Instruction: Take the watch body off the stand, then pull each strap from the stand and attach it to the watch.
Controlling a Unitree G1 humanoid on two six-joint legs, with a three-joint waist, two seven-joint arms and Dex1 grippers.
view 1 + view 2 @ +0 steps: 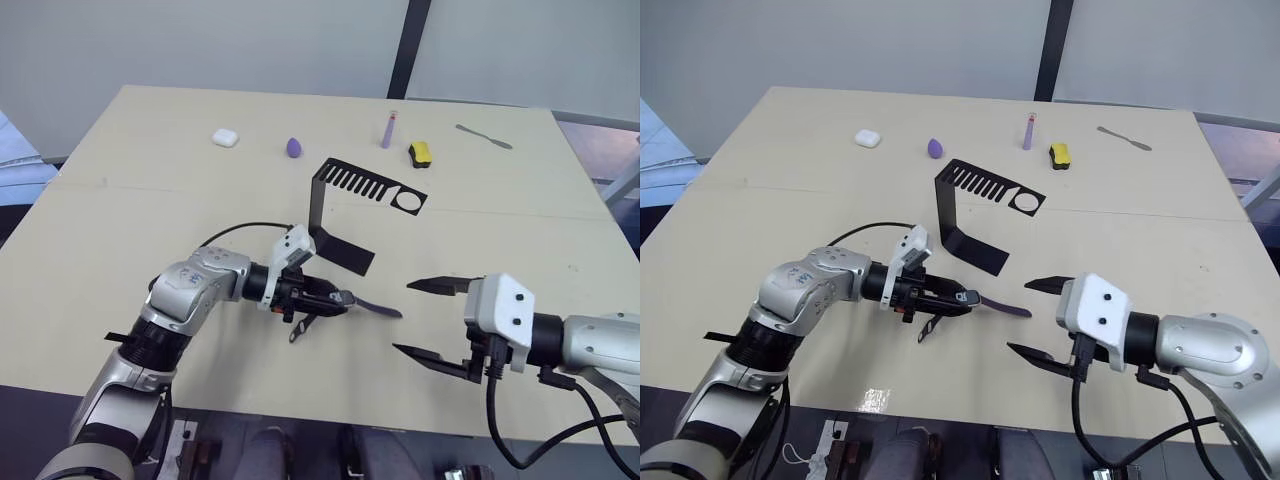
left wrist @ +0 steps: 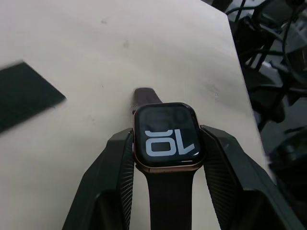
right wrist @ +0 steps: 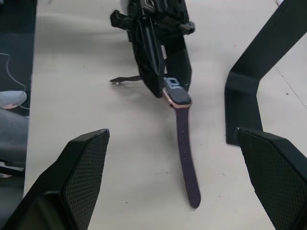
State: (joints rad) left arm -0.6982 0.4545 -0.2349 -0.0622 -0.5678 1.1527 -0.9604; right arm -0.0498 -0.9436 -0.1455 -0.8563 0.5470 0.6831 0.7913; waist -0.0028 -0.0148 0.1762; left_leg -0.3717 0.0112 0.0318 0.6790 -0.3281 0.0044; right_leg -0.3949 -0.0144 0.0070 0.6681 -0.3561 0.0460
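On the pale tabletop [image 1: 120, 210] the black stand [image 1: 340, 205] serves as the landmark; its flat base lies on the surface, its upright rises at the left end and its slotted top arm with the round hole reaches away to the right, with nothing hanging from it. Far to the left of the stand, toward the back edge, lies a white pebble-shaped case [image 1: 225, 138]; nearer the stand, also behind it, sits a small purple teardrop-shaped object [image 1: 293, 148]. In front of the stand and a little left of its base, the left pincer [image 1: 335, 299] is closed onto the watch body [image 2: 166, 136], one black finger [image 2: 112, 167] against each side of the case, whose lit screen faces the wrist camera; one dark purple strap [image 3: 187, 155] is joined to the watch body and sticks out above the tabletop to the right, ending in front of the stand's base; a second strap [image 2: 168, 201] runs back from the case between the fingers. Behind the stand's top arm lie a pale purple tube [image 1: 387, 130] and, just right of it, a yellow-and-black block [image 1: 420, 153]; further right lies a slim grey metal tool [image 1: 484, 137]. Right of the stand and nearer the front edge, the right pincer [image 1: 430, 318] hangs spread wide with nothing between its fingers, well apart from the strap's tip.
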